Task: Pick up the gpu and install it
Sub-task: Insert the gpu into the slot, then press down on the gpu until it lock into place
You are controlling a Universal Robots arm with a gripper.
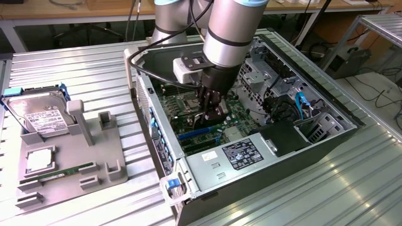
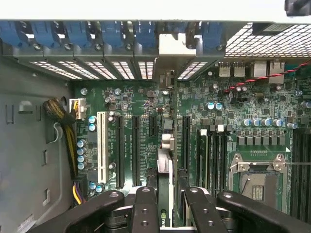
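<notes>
My gripper [image 1: 210, 112] reaches down into the open computer case [image 1: 326, 101], just above the green motherboard [image 1: 182, 110]. It is shut on the gpu [image 2: 165, 162], which I see edge-on in the wrist view, running between the two black fingers [image 2: 146, 208]. The card's silver end bracket [image 2: 171, 46] is clear of the case's rear slot openings. The card stands upright over the motherboard [image 2: 233, 111], between two long black expansion slots [image 2: 136, 150]. I cannot tell whether its lower edge is seated in a slot. In the exterior view the card is mostly hidden behind the fingers.
A grey fixture [image 1: 94, 155] at the exterior view's left carries a hard drive [image 1: 39, 113], a RAM stick [image 1: 60, 170] and a square chip [image 1: 39, 161]. Inside the case are the power supply [image 1: 238, 155], blue cables [image 1: 301, 106], a white slot [image 2: 102, 145] and yellow-black wires [image 2: 63, 114].
</notes>
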